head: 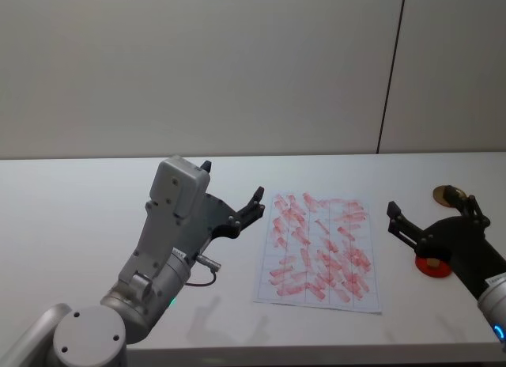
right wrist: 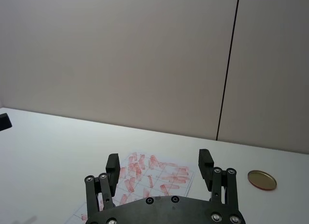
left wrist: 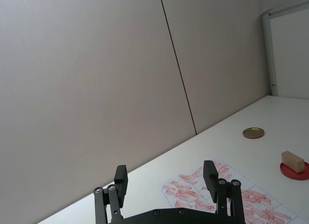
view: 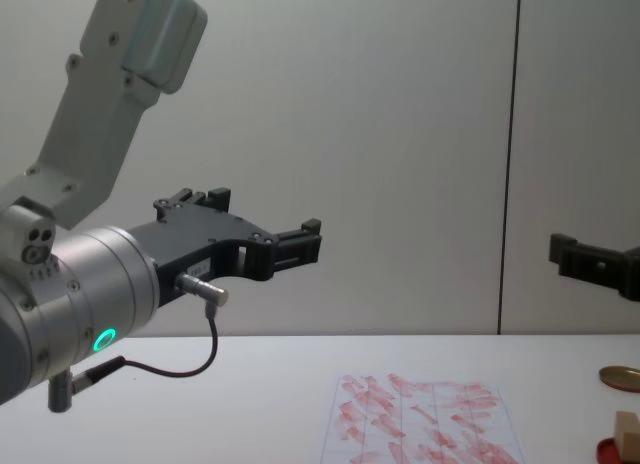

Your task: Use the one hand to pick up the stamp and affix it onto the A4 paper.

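My right tool (head: 432,207) hung open above the white surface (head: 79,225), its two black fingers (right wrist: 204,161) spread wide with nothing between them. The stamp (left wrist: 292,161), a small pale wooden block, was not in its grip. It stood upright on the red pad (left wrist: 295,171), which lay on the surface below the tool. From my head, part of that pad peeped out from under the tool's dark body, nearer to me than the fingertips. I could not make out the block itself there. From my chest, the stamp sat at the lower right, well beneath the one finger of the right tool that reached in from that side. Tool and stamp were clearly apart, with open air between them.

The A4 paper (head: 320,248) lay flat to the left of my right tool, covered with red-pink marks over faint grid lines. Its near right corner lay close to the pad but did not touch it. A brass disc (head: 445,194) lay on the surface just beyond the tool, beside its right finger as my head saw it.

My left tool (head: 233,181) was held up off the surface on the far side of the paper from the right one. It was also open and empty, with its fingers pointing toward the sheet's far left corner. The paper lay between the two tools.
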`<state>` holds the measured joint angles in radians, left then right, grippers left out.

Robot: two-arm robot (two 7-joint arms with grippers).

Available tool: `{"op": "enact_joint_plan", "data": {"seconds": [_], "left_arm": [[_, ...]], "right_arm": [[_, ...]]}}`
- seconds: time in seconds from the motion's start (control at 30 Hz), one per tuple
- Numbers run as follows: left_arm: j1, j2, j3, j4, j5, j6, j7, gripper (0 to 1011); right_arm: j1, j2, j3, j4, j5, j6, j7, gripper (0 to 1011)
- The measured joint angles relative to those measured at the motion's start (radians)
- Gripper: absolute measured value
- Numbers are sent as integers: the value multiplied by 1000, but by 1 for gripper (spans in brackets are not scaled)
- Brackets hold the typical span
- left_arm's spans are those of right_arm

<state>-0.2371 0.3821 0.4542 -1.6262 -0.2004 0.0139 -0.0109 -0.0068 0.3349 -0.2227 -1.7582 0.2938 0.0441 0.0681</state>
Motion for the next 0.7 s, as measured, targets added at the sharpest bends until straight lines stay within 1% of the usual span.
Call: {"op": "enact_joint_plan", "data": {"seconds": [0.27,0.37,0.57,0.7], "left_arm": [[0,0,0,0,0,0,0,993],[0,0,0,0,0,0,0,993],[0,0,0,0,0,0,0,993],[0,0,0,0,0,0,0,993]], "right_arm": [[27,-12,8,31,19,50,-13,1001],[47,-22,12,54,25,78,-31,1001],[78,-38,16,94,30,114,-65,1001],[108,-54,21,137,33,142,-99,1001]]}}
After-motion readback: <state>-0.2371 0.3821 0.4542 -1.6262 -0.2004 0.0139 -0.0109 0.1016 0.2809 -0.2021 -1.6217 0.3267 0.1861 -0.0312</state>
